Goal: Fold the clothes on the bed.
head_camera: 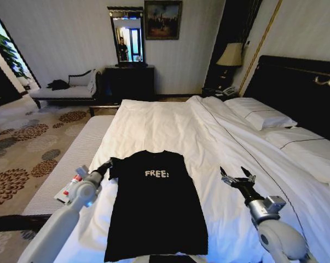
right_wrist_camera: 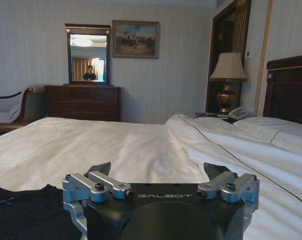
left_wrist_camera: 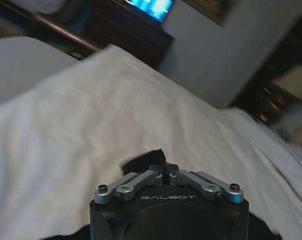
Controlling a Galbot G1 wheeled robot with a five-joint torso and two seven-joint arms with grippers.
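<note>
Head view: black T-shirt [head_camera: 156, 205] flat on bed [head_camera: 154, 123], chest lettering up; left gripper [head_camera: 106, 166] clamped on its left sleeve, right gripper [head_camera: 235, 175] spread open over bare duvet beside shirt
Left wrist view: fingers [left_wrist_camera: 159, 168] pinched shut on black fabric
Right wrist view: jaws wide apart, shirt edge [right_wrist_camera: 25, 212] beside, duvet open ahead

black soft T-shirt [head_camera: 156, 211], white "FREE!" lettering | white duvet bed [head_camera: 170, 123], dark wooden headboard [head_camera: 299, 87] at 2 o'clock | floral-patterned brown carpet [head_camera: 22, 159] at 9 o'clock
</note>
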